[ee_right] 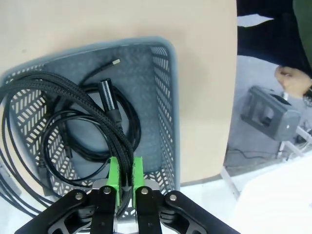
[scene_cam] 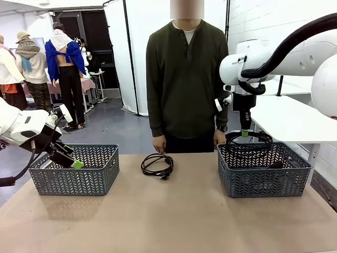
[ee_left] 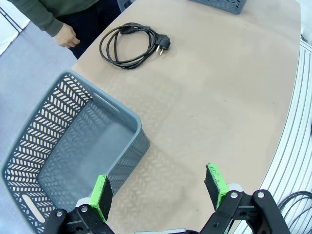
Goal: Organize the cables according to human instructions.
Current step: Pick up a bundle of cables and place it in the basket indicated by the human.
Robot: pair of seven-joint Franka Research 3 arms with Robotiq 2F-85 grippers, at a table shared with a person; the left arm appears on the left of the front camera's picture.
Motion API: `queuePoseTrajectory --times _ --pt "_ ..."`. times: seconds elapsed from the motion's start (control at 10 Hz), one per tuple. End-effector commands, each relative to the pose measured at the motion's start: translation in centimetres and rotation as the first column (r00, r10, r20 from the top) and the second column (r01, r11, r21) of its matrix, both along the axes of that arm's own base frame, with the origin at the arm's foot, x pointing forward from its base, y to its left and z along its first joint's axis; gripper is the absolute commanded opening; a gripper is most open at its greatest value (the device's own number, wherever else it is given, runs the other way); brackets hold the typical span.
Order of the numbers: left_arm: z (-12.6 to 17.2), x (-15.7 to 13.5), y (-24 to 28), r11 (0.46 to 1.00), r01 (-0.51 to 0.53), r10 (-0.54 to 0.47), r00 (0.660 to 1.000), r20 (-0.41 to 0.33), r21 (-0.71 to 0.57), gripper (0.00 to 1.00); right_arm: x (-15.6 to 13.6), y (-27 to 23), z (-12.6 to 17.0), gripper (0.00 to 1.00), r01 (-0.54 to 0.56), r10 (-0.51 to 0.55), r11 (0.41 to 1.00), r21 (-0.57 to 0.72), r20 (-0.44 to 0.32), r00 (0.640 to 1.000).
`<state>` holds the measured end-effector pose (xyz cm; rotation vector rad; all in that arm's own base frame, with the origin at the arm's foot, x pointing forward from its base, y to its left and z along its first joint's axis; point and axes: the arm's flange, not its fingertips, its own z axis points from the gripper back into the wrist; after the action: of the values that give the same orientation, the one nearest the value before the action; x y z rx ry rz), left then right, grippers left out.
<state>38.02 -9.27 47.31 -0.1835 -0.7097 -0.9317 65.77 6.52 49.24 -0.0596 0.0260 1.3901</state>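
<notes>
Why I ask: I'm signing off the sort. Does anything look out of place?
One coiled cable lies loose on the table between the left basket and the right basket, in neither. The right gripper is shut on a braided cable hanging above the right basket. Nothing looks damaged.

Cannot tell from the front what lies on the floor of the right basket (scene_cam: 263, 179), screened by its wall. Loses loops of the braided cable (ee_right: 53, 83) past the right wrist view's left edge. Crops the left basket (ee_left: 139, 127) at the left wrist view's bottom-left corner.
</notes>
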Motion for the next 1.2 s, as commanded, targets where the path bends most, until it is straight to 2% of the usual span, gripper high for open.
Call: queuePoseTrajectory --times 0.0,1.0,1.1 --pt "-0.2 0.2 0.2 1.000 0.000 0.000 1.000 -0.001 -0.008 1.00 1.4 -0.8 0.2 0.00 -0.032 0.031 0.999 0.027 0.015 0.999" --pt "-0.2 0.2 0.2 1.000 0.000 0.000 1.000 -0.001 -0.008 1.00 2.7 -1.8 -0.9 0.00 0.014 -0.014 0.998 0.058 0.002 1.000" --pt "-0.2 0.2 0.2 1.000 0.000 0.000 1.000 -0.001 -0.008 1.00 2.8 -1.8 -0.9 0.20 0.015 -0.014 0.998 0.062 -0.014 1.000"
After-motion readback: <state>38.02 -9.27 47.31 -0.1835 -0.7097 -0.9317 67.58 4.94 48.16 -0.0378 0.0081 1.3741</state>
